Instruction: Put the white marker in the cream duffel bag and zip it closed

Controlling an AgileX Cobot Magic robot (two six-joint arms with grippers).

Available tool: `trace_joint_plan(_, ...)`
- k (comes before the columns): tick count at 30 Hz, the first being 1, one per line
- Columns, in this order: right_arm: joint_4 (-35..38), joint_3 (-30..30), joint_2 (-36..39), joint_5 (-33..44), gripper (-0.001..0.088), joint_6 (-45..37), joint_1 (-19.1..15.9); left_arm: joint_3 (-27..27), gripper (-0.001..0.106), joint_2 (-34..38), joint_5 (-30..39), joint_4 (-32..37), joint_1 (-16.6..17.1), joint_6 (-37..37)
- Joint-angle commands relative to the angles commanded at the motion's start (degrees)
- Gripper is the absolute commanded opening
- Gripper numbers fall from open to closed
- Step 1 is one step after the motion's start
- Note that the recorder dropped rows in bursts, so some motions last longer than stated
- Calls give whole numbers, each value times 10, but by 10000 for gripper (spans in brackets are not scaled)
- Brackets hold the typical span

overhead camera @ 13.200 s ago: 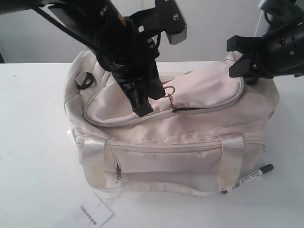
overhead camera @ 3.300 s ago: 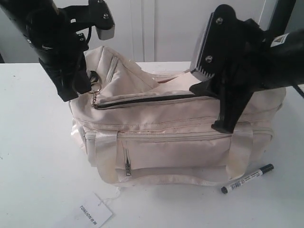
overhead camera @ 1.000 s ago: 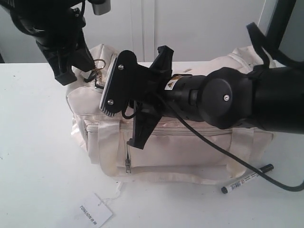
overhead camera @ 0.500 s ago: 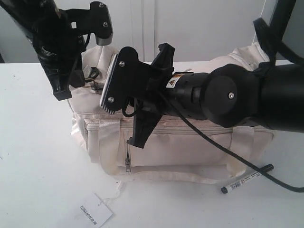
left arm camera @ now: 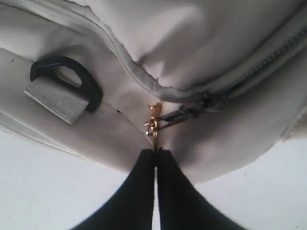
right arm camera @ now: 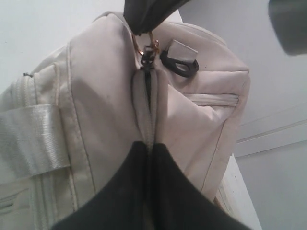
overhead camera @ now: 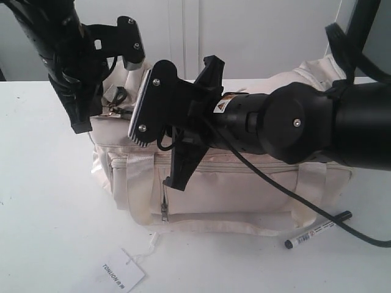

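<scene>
Marker (overhead camera: 317, 231) is lying on table (overhead camera: 49, 201) just in front of bag (overhead camera: 232, 195), not yet inside. Right gripper (right arm camera: 147, 143) is pinching shut on bag's top zip seam. Farther back, left gripper (left arm camera: 156, 152) is clamping gold pull (left arm camera: 153, 122) at bag's end. Zip seemingly open; loading and zipping both remaining

The right arm (overhead camera: 305, 131) sprawls across the top of the cream duffel bag (overhead camera: 244, 189), barring any approach from above, while the left gripper (overhead camera: 82, 127) crowds the bag's left end. Bare table (overhead camera: 43, 213) lies open in front and to the left, broken only by a paper tag (overhead camera: 119, 270). The white marker (overhead camera: 317, 231) is reachable from the front, with a black cable (overhead camera: 275, 183) drooping close by.
</scene>
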Motion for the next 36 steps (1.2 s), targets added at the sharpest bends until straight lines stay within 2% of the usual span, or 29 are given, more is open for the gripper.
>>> trace_joint_plan(8,0,0,0,0,0,0,0,0,0,8,-8,54,0,-70)
trace_joint_plan(16,0,0,0,0,0,0,0,0,0,8,-22,54,0,-82)
trace_joint_plan(26,0,0,0,0,3,0,0,0,21,8,-22,18,0,-83)
trace_joint_plan(30,0,0,0,16,116,0,0,0,198,8,-20,16,0,-83)
trace_joint_plan(32,0,0,0,23,223,0,0,0,290,7,-14,16,0,-83)
trace_joint_plan(36,0,0,0,22,423,11,0,0,361,-2,2,16,0,-88)
